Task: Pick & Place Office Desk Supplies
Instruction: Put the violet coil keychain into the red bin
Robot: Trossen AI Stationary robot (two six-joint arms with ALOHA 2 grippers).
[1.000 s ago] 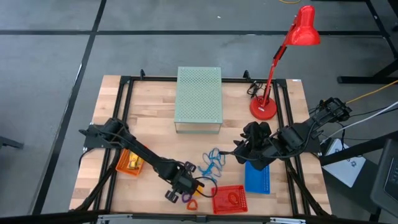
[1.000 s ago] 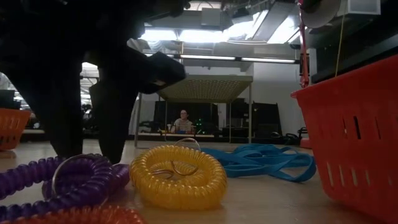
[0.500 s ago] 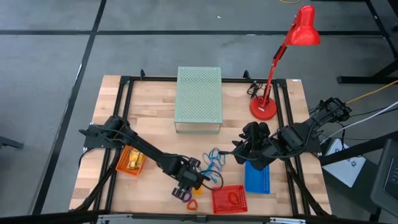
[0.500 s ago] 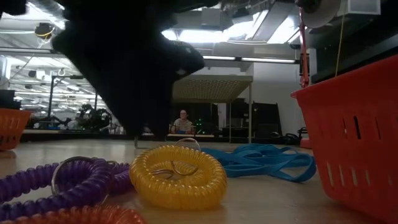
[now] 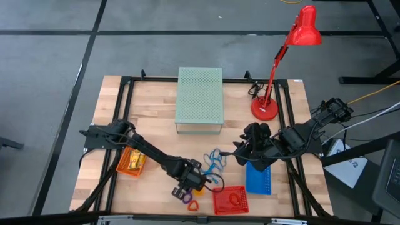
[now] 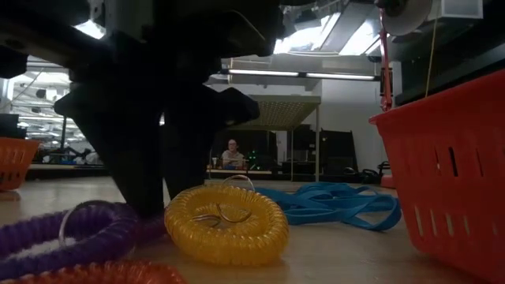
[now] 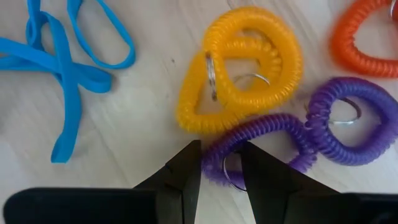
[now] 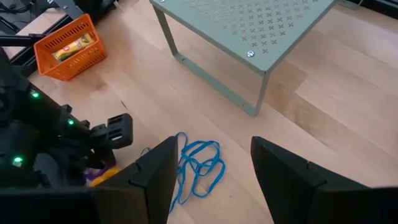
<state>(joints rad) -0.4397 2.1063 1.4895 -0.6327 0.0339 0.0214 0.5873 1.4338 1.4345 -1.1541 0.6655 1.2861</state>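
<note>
1. The left gripper (image 7: 219, 167) is down at the table's front edge, its 2 fingers (image 7: 183, 177) set on either side of the purple coil (image 7: 292, 134); they straddle the coil's near end, though I cannot tell whether they are squeezing it yet.
2. The yellow coil (image 7: 245, 74) lies just beyond the fingertips, touching the purple coil, with a metal ring (image 7: 211, 78) on it. An orange coil (image 7: 367, 31) lies just beside both.
3. The blue loops (image 7: 62, 68) lie flat on the wood near the yellow coil, apart from it.
4. The red basket (image 5: 230, 200) sits at the front edge just beside the coils, a coil inside it; the blue basket (image 5: 259, 179) stands next to it.
5. The right gripper (image 8: 211, 171) hangs released, fingers about half open and holding nothing, over the table near the blue basket.
6. The orange basket (image 5: 131, 162) with yellow pieces sits to the left.
7. The green perforated stand (image 5: 200, 100) and red lamp (image 5: 275, 69) stand at the back.
</note>
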